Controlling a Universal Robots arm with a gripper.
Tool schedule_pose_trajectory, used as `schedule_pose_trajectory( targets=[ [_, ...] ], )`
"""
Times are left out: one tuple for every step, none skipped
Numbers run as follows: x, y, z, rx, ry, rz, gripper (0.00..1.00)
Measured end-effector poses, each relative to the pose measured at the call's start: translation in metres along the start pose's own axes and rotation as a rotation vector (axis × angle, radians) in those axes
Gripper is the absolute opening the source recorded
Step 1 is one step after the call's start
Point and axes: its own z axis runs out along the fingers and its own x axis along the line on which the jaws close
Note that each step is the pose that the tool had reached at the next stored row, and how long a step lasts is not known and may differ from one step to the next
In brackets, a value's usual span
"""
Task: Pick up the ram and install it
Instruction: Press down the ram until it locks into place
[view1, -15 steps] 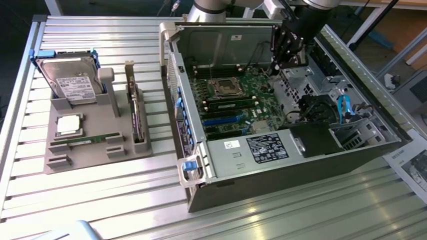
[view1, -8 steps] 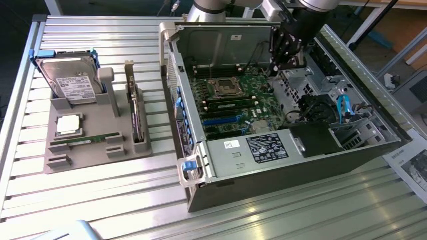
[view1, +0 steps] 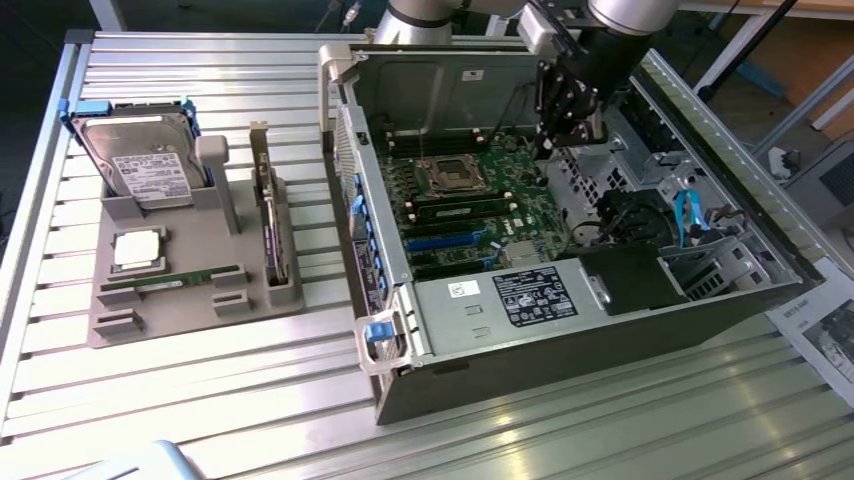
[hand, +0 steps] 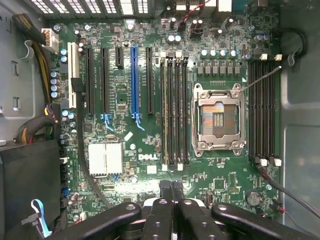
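One black robot gripper (hand: 172, 192), fingers clenched together and empty, hangs inside the open grey computer case (view1: 561, 340) at upper right; the thin green ram (view1: 171, 282) lies in the grey holder (view1: 187, 310), lower left. Descending risks striking the green motherboard (hand: 150, 160).

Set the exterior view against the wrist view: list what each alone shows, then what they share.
Exterior alone: the grey holder on the slatted table, carrying the hard drive, the processor chip and the ram, with the arm above the open computer case.
Wrist alone: the gripper shut and holding nothing, the blue expansion slot.
Both: the motherboard, its empty processor socket and memory slots.
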Motion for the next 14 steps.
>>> schedule_pose_trajectory(
  targets=[
    [0.0, 0.0, 0.0008, 0.0, 0.0, 0.0, 0.1],
    [0.0, 0.0001, 0.002, 0.0, -0.0001, 0.0, 0.1],
    [0.0, 0.0001, 0.0028, 0.0, 0.0, 0.0, 0.1],
    [0.0, 0.0002, 0.0039, 0.0, -0.0001, 0.0, 0.1],
    [0.0, 0.0003, 0.0049, 0.0, -0.0001, 0.0, 0.1],
    [0.0, 0.0004, 0.0059, 0.0, 0.0, 0.0, 0.1],
    [0.0, 0.0004, 0.007, 0.0, 0.0, 0.0, 0.1],
    [0.0, 0.0005, 0.0079, 0.0, 0.0001, 0.0, 0.1],
    [0.0, 0.0006, 0.009, 0.0, 0.0, 0.0, 0.1],
    [0.0, 0.0007, 0.0101, 0.0, 0.0, 0.0, 0.1],
    [0.0, 0.0007, 0.0113, 0.0, 0.0, 0.0, 0.1],
    [0.0, 0.0008, 0.0123, 0.0, 0.0, 0.0, 0.1],
    [0.0, 0.0009, 0.0135, 0.0, 0.0, 0.0, 0.1],
    [0.001, 0.0009, 0.0146, 0.0, 0.0, 0.0, 0.1]
  ],
)
